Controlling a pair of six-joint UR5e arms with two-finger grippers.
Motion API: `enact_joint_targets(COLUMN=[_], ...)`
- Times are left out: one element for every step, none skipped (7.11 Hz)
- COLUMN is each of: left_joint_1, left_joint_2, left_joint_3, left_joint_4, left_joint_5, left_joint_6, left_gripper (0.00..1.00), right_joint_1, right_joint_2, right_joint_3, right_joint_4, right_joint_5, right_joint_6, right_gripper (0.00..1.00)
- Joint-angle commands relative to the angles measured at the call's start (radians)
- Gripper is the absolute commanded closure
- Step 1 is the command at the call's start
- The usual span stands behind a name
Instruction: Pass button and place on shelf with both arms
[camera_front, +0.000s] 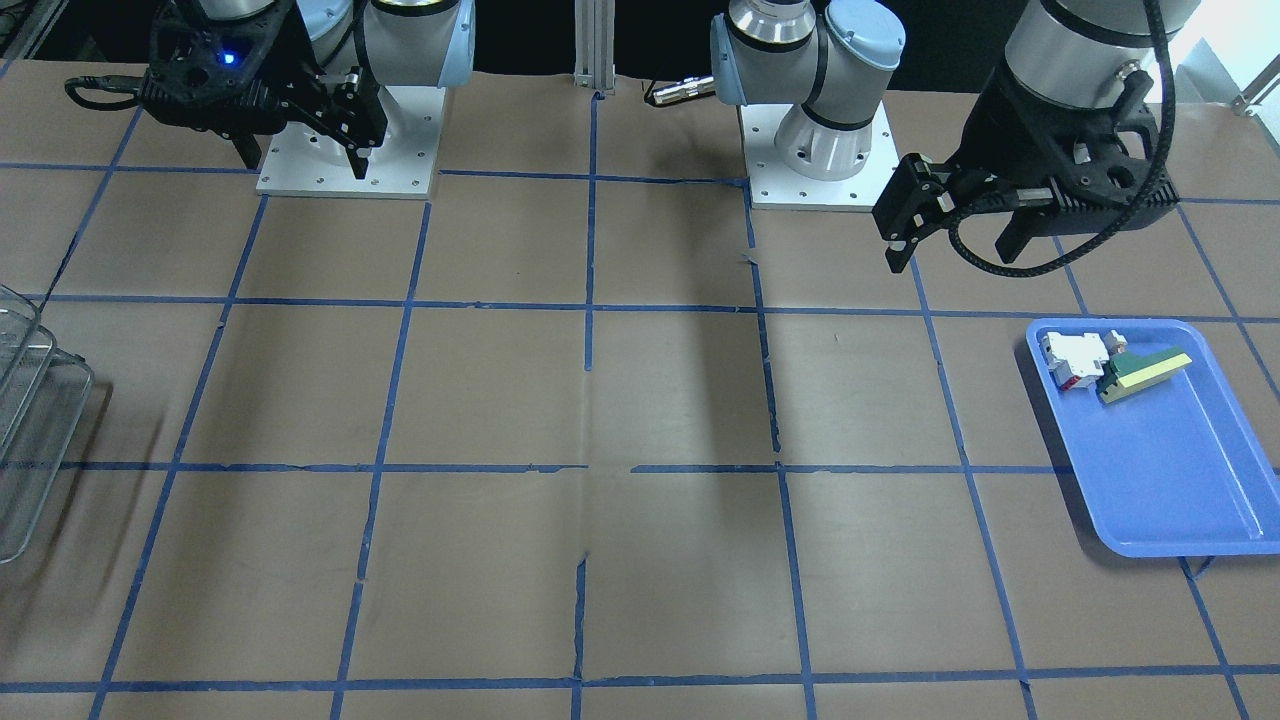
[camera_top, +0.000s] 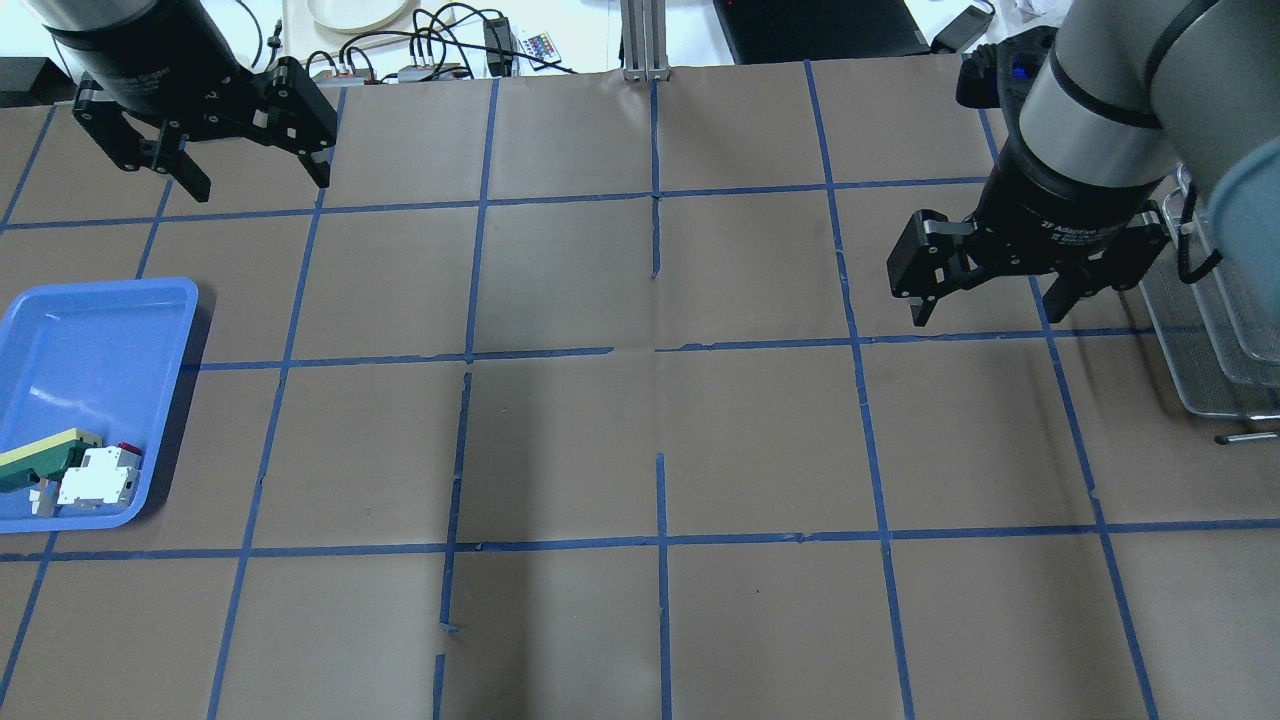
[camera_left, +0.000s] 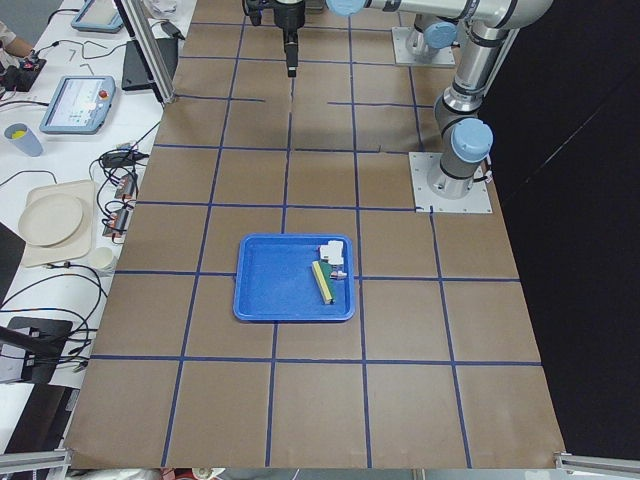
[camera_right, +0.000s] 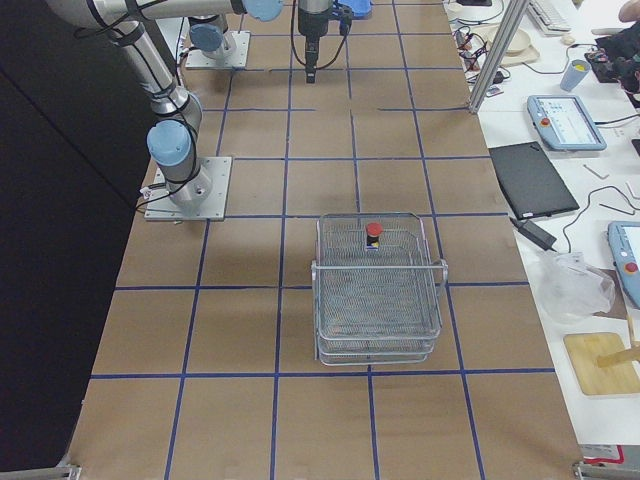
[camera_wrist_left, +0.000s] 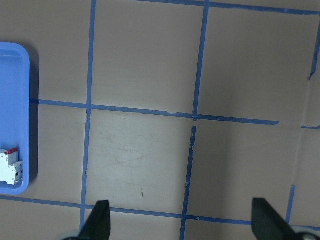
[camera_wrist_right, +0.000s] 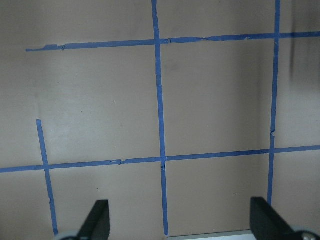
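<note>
The button (camera_right: 373, 233), with a red cap on a black body, stands upright on the top tier of the wire-mesh shelf (camera_right: 378, 300), near its far end; it shows only in the exterior right view. The shelf also shows at the right edge of the overhead view (camera_top: 1215, 340) and at the left edge of the front-facing view (camera_front: 35, 420). My right gripper (camera_top: 990, 312) (camera_front: 305, 165) (camera_wrist_right: 180, 220) is open and empty, hanging above the table just left of the shelf. My left gripper (camera_top: 260, 185) (camera_front: 955, 255) (camera_wrist_left: 181, 220) is open and empty, above the table beyond the tray.
A blue tray (camera_top: 90, 340) (camera_front: 1190, 490) lies at the table's left end. It holds a white-and-red block (camera_top: 98, 478) (camera_front: 1072, 358) and a green-and-yellow wedge (camera_top: 40, 455) (camera_front: 1145, 372). Brown paper with blue tape lines covers the table. Cables and devices lie beyond its far edge.
</note>
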Motion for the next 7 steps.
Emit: enact_joint_targets(left_joint_1=[-0.012,-0.016,-0.035,-0.039,-0.039,-0.038,-0.038], left_joint_2=[-0.004,-0.005,-0.005,-0.004,-0.003,0.004,0.006], left_joint_3=[0.001,0.003,0.004,0.006,0.007,0.006,0.004], left_joint_4=[-0.007,-0.010,-0.010,-0.012,-0.010,-0.027,-0.079], left_joint_5=[-0.005,-0.006,0.000,0.003,0.003,0.003,0.006], left_joint_6=[-0.015,-0.015,-0.015,-0.014,-0.014,-0.014,-0.014], left_gripper=[0.00,0.00,0.00,0.00,0.00,0.00,0.00], right_joint_1=[-0.008,-0.010,-0.014,-0.016,-0.015,-0.016,-0.015], right_joint_2=[-0.010,-0.009,-0.009,-0.009,-0.009,-0.009,-0.009], right_joint_3=[-0.001,0.001,0.005,0.007,0.011,0.010,0.011], right_joint_4=[-0.001,-0.003,-0.006,-0.001,0.003,-0.003,-0.003], right_joint_5=[0.016,0.068,0.062,0.067,0.052,0.050,0.050], right_joint_6=[-0.005,-0.025,-0.028,-0.028,-0.025,-0.025,-0.017], right_gripper=[0.00,0.00,0.00,0.00,0.00,0.00,0.00])
